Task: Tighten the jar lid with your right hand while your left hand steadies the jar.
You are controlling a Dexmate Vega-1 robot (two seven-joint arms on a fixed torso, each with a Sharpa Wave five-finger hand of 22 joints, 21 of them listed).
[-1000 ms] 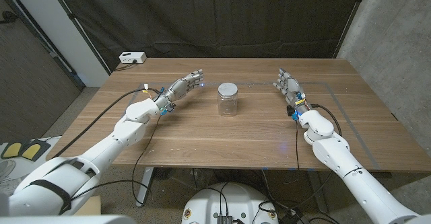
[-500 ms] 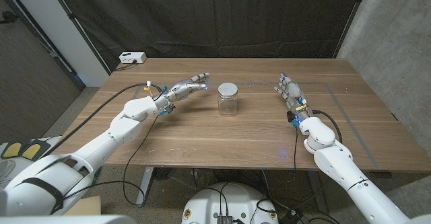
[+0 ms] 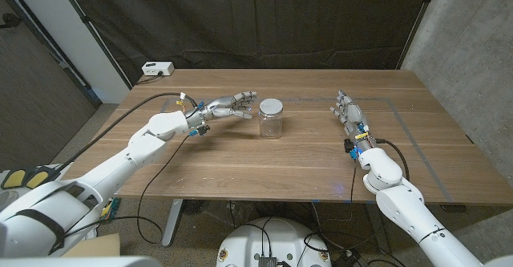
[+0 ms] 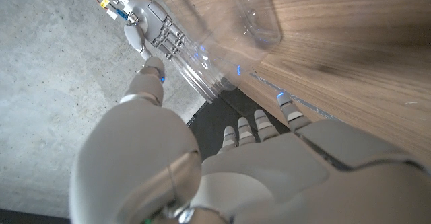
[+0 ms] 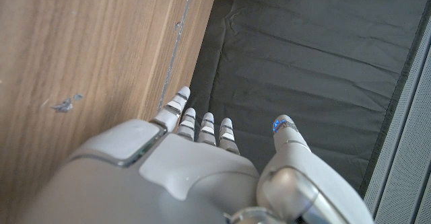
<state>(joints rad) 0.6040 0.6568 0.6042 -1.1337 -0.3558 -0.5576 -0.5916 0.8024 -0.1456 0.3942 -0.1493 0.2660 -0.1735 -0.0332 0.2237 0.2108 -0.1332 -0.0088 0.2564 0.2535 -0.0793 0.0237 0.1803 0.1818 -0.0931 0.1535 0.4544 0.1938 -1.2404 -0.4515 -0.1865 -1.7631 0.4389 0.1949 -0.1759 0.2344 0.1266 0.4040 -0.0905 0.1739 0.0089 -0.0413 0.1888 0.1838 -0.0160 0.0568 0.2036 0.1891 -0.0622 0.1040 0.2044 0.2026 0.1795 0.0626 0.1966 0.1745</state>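
So the jar [image 3: 271,120] is standing upright around the middle of the wooden table [image 3: 240,163], a bit toward the far side, clear glass with a pale lid [image 3: 271,106] sitting on top. Can't tell from here how far that lid is already screwed down.

The left hand [image 3: 228,108] is just left of the jar, fingers spread and pointing at it, holding nothing — there's a small gap between the fingertips and the glass in the head view, so no contact that I can see. In the left wrist view the jar [image 4: 259,15] shows as a blurry clear shape past the fingers.

The right hand [image 3: 347,110] is well off to the right of the jar, fingers extended and together-ish, nothing in it, and it looks to be held up in the air, palm turned sideways, over the right half of the table.

My take on doing this bit well: get the left hand wrapped around the glass body first, low enough that it stays clear of the lid — otherwise the right hand won't have room. Grip should be firm, since smooth glass will probably spin under torque. Only then bring the right hand over the top, fingers around the lid rim, and twist without pushing sideways, or the jar could tip
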